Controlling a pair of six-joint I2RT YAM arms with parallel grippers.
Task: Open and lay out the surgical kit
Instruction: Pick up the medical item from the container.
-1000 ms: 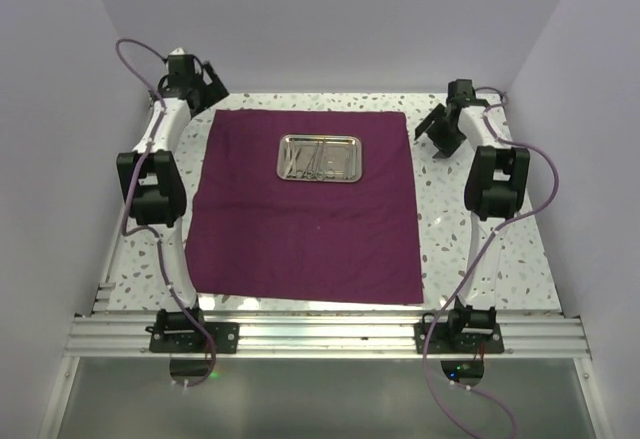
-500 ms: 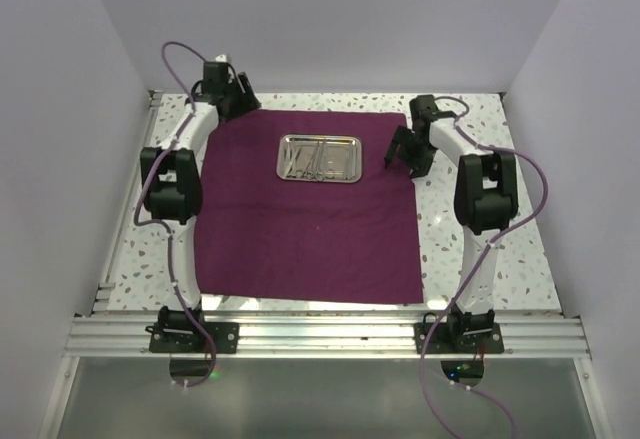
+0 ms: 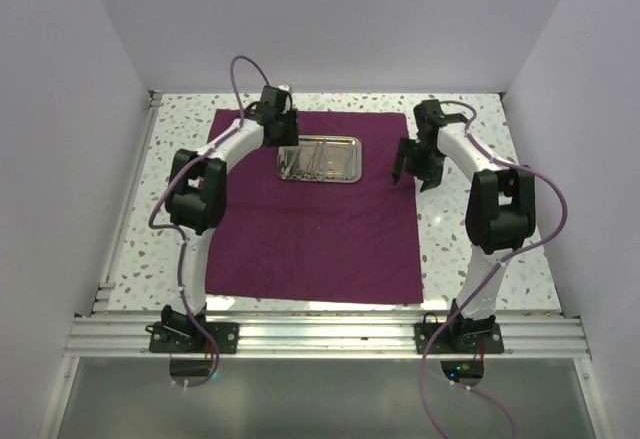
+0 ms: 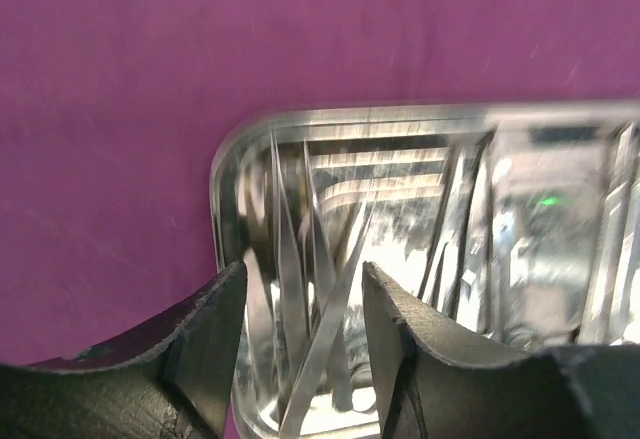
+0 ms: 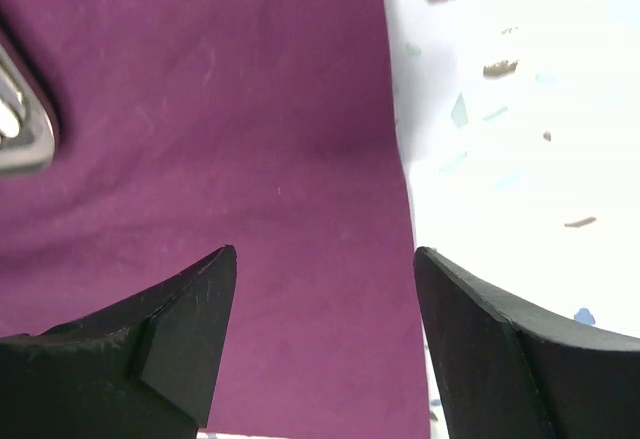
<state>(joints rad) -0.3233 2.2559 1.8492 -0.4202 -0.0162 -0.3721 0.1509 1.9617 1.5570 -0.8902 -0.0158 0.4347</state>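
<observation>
Steel instruments lie crossed in the tray on the purple cloth, so the left gripper, jaws half-parted astride them, could pinch two at once, while the right gripper hangs wide, empty, over the cloth's edge.

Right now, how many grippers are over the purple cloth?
2. The left gripper hangs over the left end of the steel tray, jaws apart above the slim instruments. The right gripper hangs open over the right edge of the cloth. Neither is hidden.
</observation>
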